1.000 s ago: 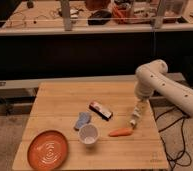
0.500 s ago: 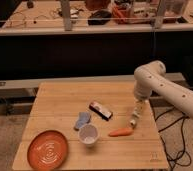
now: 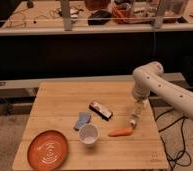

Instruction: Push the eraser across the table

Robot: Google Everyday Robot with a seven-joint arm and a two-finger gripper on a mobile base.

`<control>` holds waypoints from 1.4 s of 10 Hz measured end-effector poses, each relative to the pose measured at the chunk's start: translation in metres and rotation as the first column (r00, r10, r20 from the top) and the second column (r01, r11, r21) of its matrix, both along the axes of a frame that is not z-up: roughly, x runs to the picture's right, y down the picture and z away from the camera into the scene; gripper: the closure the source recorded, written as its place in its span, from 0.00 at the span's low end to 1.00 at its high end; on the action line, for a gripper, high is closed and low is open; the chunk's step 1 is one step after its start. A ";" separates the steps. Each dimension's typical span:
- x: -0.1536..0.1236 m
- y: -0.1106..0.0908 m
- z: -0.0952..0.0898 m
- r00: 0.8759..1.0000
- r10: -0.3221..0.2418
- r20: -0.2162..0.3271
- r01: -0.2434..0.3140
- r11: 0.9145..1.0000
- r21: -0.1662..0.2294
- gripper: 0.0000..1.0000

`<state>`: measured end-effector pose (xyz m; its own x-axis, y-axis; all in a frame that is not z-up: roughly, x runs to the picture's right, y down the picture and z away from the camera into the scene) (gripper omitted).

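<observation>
1. Little is shifting since the earlier frames: the arm is hanging slightly lower, and every object is lying where it was
2. I am holding my gripper (image 3: 134, 120) low over the right part of the light wooden plank table (image 3: 60, 95), just above the thick end of the orange carrot (image 3: 121, 132), with my jaws standing apart and gripping nothing that I can make out
3. I am seeing the small flat eraser with its black body and reddish-white top (image 3: 100, 109) lying aslant near the middle of the table, untouched, well apart from me on my left
4. I am judging that the approach is the step in hand, since the push is not yet beginning
5. I am expecting the next move to call for travelling over to the eraser's near long side, staying low, and meeting it squarely so it is sliding and not spinning
6. I am minding the small blue-grey cloth (image 3: 83, 119) just beside the eraser and the white paper cup (image 3: 88, 134) in front of it; the round orange plate (image 3: 48, 149) is sitting well clear at the front left corner
</observation>
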<state>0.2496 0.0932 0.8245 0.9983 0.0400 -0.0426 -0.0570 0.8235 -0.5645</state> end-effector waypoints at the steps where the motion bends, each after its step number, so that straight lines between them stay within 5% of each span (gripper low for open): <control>1: -0.001 0.001 0.002 1.000 0.002 -0.001 -0.002 1.000 -0.001 0.20; 14: -0.009 0.011 0.020 0.999 0.031 -0.021 -0.031 1.000 -0.006 0.20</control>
